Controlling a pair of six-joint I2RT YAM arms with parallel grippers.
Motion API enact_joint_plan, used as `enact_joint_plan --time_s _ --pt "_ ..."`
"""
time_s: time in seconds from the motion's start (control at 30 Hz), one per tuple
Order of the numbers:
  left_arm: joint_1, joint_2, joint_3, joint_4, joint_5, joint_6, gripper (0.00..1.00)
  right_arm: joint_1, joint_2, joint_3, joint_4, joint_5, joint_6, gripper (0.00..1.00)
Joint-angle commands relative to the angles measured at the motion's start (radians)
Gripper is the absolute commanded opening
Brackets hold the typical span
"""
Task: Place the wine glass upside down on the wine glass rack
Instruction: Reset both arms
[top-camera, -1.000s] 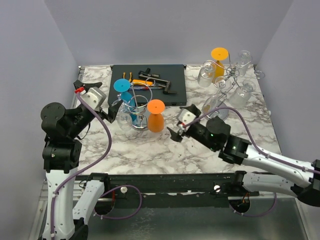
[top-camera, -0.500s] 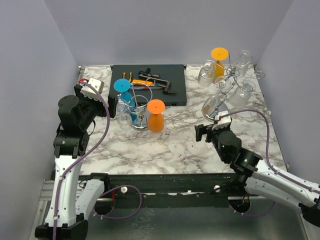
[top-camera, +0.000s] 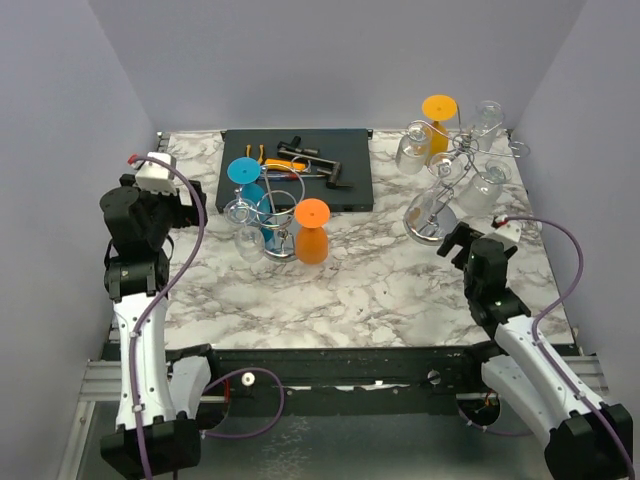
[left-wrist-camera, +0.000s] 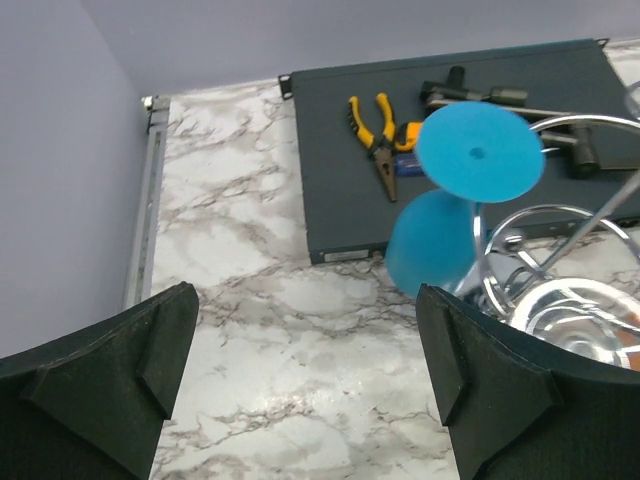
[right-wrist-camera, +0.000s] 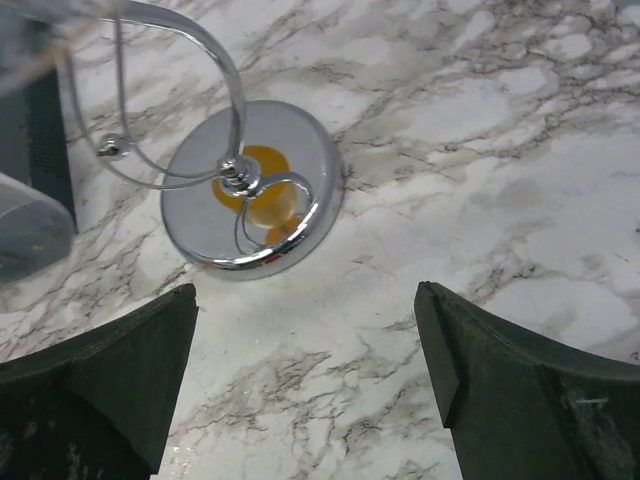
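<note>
Your left gripper (left-wrist-camera: 305, 295) and right gripper (right-wrist-camera: 305, 290) are both gaping, holding nothing | orange wine glass (top-camera: 312, 235) is standing foot-up, stem vertical, just beside the centre wine glass rack (top-camera: 272, 203) | it is sitting between your arms, with the left gripper looking slightly nearer.

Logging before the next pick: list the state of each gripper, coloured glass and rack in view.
Left gripper: open, empty.
Right gripper: open, empty.
Blue glass: upside down at the left rack.
Near orange glass: upside down beside the left rack.
Far orange glass: upside down on the right rack.
Left rack: upright.
Right rack: upright.
</note>
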Motion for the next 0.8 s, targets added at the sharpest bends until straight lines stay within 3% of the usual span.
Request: enact_joint_plan --time_s 0.0,0.1,0.3,0.5,0.77 --pt "0.148 0.029 -0.074 0.07 0.147 -0.031 0.99 -0.064 0.022 -0.06 0.043 0.042 0.091 0.96" --pt "0.221 0.073 -0.135 0.131 0.215 -0.051 0.99 -0.132 0.046 -0.055 0.029 0.052 0.164 0.93" --pt "0.229 0.098 -0.315 0.33 0.239 -0.1 0.99 -0.304 0.134 -0.054 0.104 0.02 0.25 0.96" --pt "0.229 0.167 -0.457 0.53 0.228 -0.141 0.99 -0.403 0.355 0.024 0.2 -0.014 0.141 0.99" --pt "0.228 0.288 -0.598 0.831 0.241 -0.244 0.99 -0.432 0.414 -0.101 0.569 -0.061 0.037 1.0"
